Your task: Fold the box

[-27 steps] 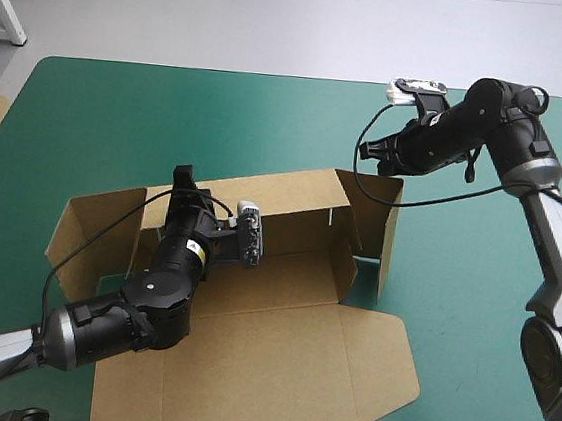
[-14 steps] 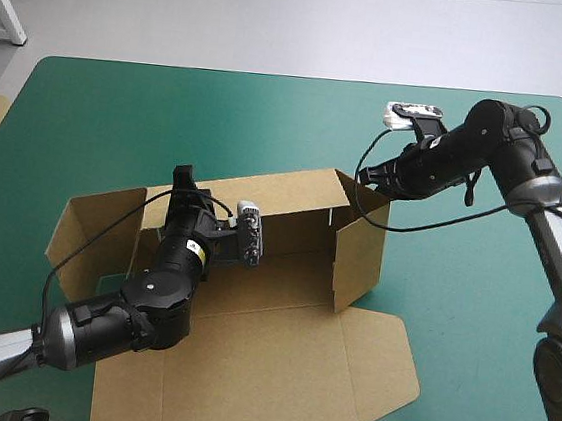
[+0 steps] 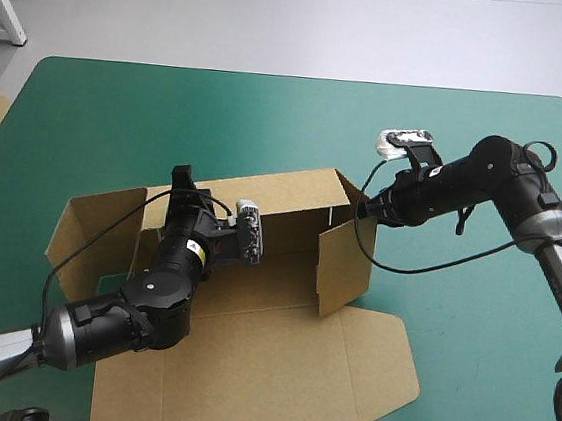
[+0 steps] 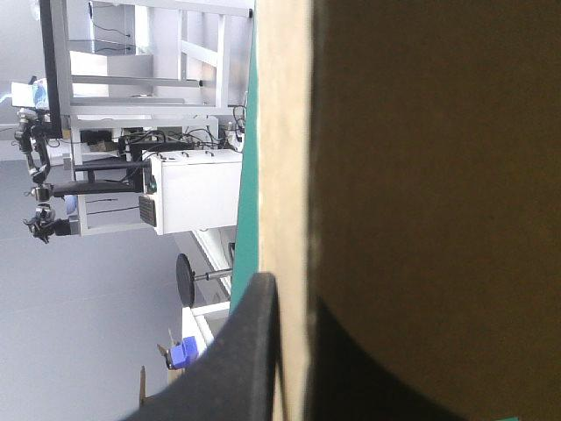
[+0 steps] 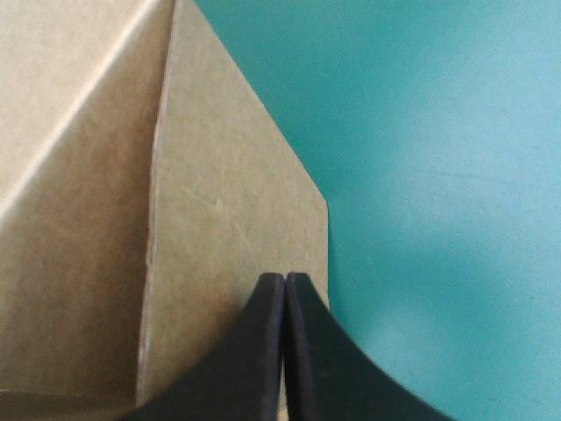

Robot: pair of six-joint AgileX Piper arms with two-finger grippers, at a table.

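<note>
Now the right gripper (image 3: 366,208), its fingers (image 5: 267,351) pressed together, has pushed the end flap (image 3: 344,265) of the brown box (image 3: 267,340) inward from its earlier outward splay, while the left gripper (image 3: 182,174) stays clamped on the rear wall (image 3: 283,196). The box sits mid-surface (image 3: 470,321) with its walls partly raised; tucking this flap likely follows.

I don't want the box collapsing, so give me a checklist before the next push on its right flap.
1. Left gripper shut on the back wall: ok.
2. Back wall upright: ok.
3. Right gripper fingers shut, tip on the right end flap: ok.
4. Right end flap turned inward: ok.
5. Left end flap turned inward: not ok, splayed outward.
6. Lid flat: ok.
</note>
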